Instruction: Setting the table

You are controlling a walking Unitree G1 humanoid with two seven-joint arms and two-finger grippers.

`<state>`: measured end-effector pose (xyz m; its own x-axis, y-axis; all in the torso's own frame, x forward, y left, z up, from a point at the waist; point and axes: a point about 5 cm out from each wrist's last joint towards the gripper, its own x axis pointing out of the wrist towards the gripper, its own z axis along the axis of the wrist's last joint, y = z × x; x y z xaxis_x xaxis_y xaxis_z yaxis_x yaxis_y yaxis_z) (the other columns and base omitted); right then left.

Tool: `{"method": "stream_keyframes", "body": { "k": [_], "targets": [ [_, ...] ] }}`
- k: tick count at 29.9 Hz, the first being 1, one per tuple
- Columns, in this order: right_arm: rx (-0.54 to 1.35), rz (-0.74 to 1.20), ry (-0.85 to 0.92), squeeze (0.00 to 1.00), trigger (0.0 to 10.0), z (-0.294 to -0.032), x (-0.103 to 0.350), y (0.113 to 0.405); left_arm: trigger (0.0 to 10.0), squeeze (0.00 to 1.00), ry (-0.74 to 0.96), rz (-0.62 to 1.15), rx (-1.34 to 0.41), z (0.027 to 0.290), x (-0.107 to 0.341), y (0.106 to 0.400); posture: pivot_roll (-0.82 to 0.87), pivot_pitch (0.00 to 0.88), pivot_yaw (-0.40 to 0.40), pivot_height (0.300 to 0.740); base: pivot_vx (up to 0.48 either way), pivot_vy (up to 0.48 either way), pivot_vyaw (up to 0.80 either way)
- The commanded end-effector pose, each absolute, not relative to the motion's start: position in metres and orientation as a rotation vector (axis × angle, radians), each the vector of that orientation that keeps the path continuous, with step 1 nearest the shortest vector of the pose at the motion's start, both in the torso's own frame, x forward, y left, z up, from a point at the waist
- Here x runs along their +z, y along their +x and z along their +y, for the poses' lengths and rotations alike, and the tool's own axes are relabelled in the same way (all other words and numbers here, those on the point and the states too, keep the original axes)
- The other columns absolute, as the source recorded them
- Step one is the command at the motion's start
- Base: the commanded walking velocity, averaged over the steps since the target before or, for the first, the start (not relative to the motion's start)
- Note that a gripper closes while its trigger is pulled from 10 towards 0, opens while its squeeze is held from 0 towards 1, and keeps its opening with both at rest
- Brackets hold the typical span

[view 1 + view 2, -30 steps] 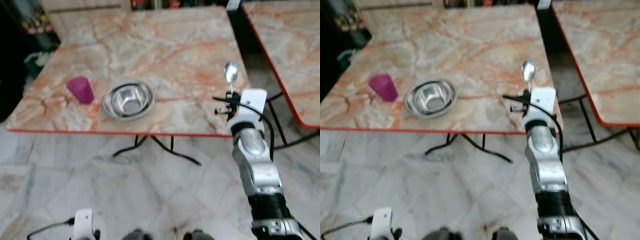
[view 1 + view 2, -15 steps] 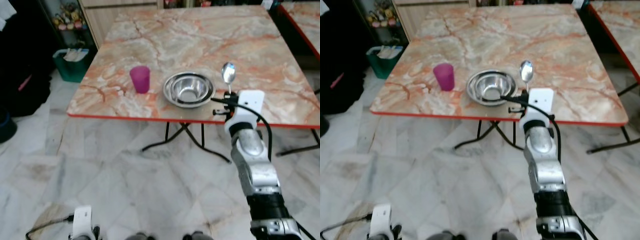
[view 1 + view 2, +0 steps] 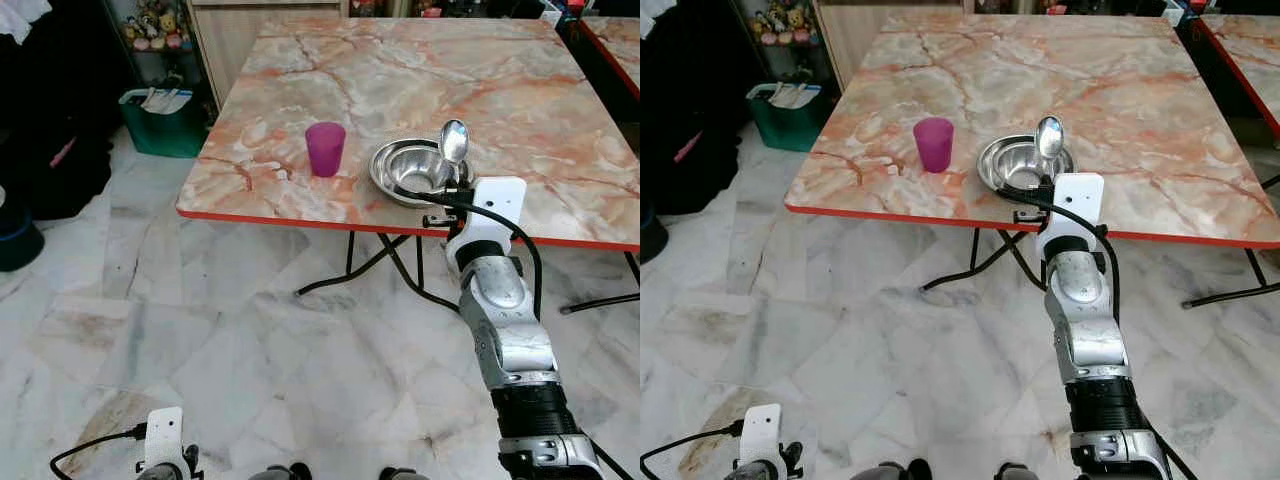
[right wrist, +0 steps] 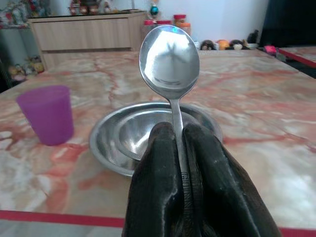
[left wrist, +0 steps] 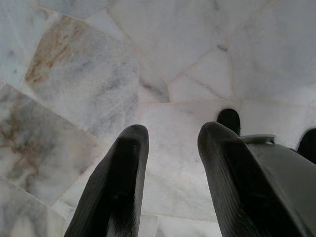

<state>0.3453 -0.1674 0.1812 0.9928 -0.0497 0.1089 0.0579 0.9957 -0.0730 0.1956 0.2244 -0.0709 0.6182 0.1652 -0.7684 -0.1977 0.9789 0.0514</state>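
Spoon pinched by its thin handle, bowl end up

My right gripper [image 4: 178,143] clamps the shiny steel spoon [image 4: 170,64] mid-frame before the round steel bowl [image 4: 148,136]; it may twist loose or clip the purple plastic cup [image 4: 45,114].

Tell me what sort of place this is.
Probably a home dining area: a marble-patterned table with a red edge holds a steel bowl and a purple cup, on a marble floor, with a wooden cabinet behind.
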Motion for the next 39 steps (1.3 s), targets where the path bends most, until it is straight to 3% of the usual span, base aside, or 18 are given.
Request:
{"method": "stream_keyframes", "body": {
  "k": [1,14,22,39],
  "targets": [
    [-0.068,-0.091,-0.081,0.0,10.0,-0.1722,0.18,0.3464,10.0,0.0,-0.053,0.893,0.225,0.2253,-0.073,0.1914,-0.05,0.178,0.058,0.74,0.0,0.0,-0.79],
    [-0.053,-0.084,-0.085,0.0,10.0,-0.167,0.178,0.3463,10.0,0.0,-0.06,0.888,0.229,0.2243,-0.073,0.1918,-0.05,0.184,0.057,0.74,0.2,0.0,-0.16],
    [-0.027,-0.072,-0.143,0.0,10.0,-0.1657,0.177,0.3467,10.0,0.0,-0.063,0.888,0.229,0.2239,-0.073,0.192,-0.05,0.182,0.056,0.74,0.368,0.0,0.0],
    [-0.041,-0.081,-0.093,0.0,10.0,-0.1659,0.1784,0.3471,10.0,0.0,-0.067,0.891,0.233,0.2248,-0.0736,0.1905,-0.05,0.183,0.054,0.74,0.383,0.0,0.05]
  ]
}}
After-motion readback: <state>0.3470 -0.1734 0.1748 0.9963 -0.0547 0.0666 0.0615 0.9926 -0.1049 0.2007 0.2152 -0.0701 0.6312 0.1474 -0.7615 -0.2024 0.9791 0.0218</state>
